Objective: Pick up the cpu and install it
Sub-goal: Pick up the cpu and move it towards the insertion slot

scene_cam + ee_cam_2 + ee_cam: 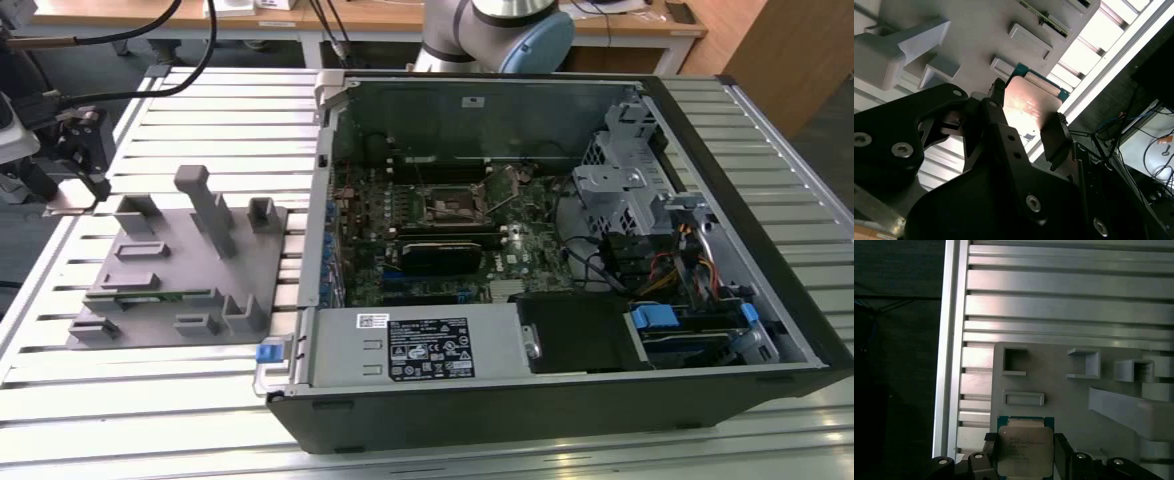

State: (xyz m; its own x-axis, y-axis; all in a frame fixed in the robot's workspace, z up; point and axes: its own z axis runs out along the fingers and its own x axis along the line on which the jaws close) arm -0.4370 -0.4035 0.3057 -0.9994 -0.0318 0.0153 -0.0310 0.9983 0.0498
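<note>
Table edge: the slotted aluminium table ends in a long rail at 9 o'clock in the exterior view. In the first wrist view that rail runs close beside the cpu, with dark floor beyond it.
Fixture plate: the grey fixture plate lies flat at 9 o'clock of the computer case, with a narrow strip of bare table between them. Its tall post stands upright near the middle.
Open room: bare table slats lie at 6 o'clock and 12 o'clock of the plate. Inside the case, the walls and the drive cage at 3 o'clock hem in the motherboard socket.
Cpu: the cpu sits between the fingers with its silvery top facing the first wrist camera and its green edge showing. It is over the plate's corner nearest the rail, just beside an empty slot pocket. It is lifted clear of the plate.
Gripper: the gripper is closed on the cpu, with one black finger on each of two opposite edges.
Arm pose: in the exterior view the gripper hangs at the far 9 o'clock side, pointing down over the plate's outer edge. The arm's base stands at 12 o'clock behind the case.
</note>
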